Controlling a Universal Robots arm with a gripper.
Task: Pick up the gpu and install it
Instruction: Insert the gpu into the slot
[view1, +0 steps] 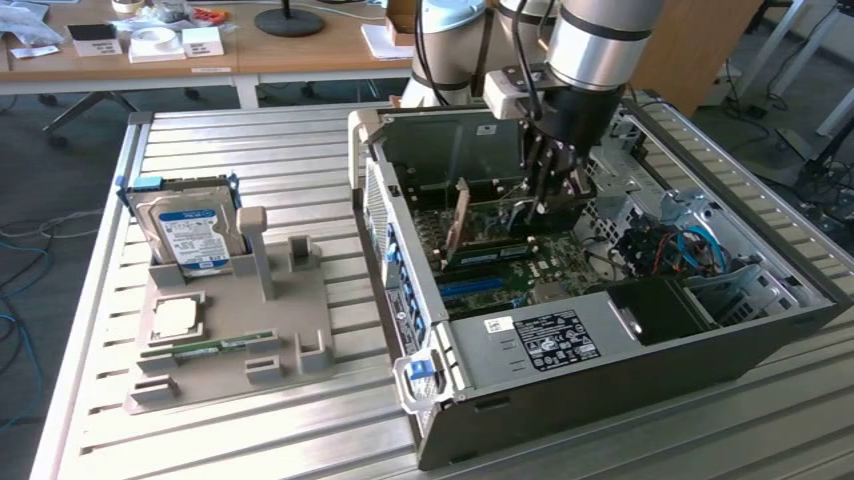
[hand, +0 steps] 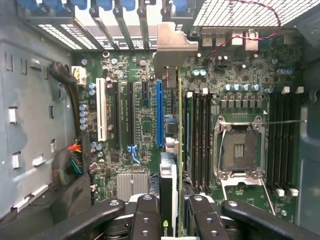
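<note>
Inside the open computer case (view1: 601, 370), the fingers (hand: 146, 220) clamp the gpu (hand: 168, 175) edge-on over the motherboard (hand: 145, 131).

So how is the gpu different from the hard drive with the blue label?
The gpu is inside the computer case, gripped by the claw. The hard drive is outside it, untouched, in the grey holder on the table. The gpu is dark with a metal end bracket; the hard drive is silver with a blue label. Both are thin, flat rectangles standing up, not lying flat.
</note>
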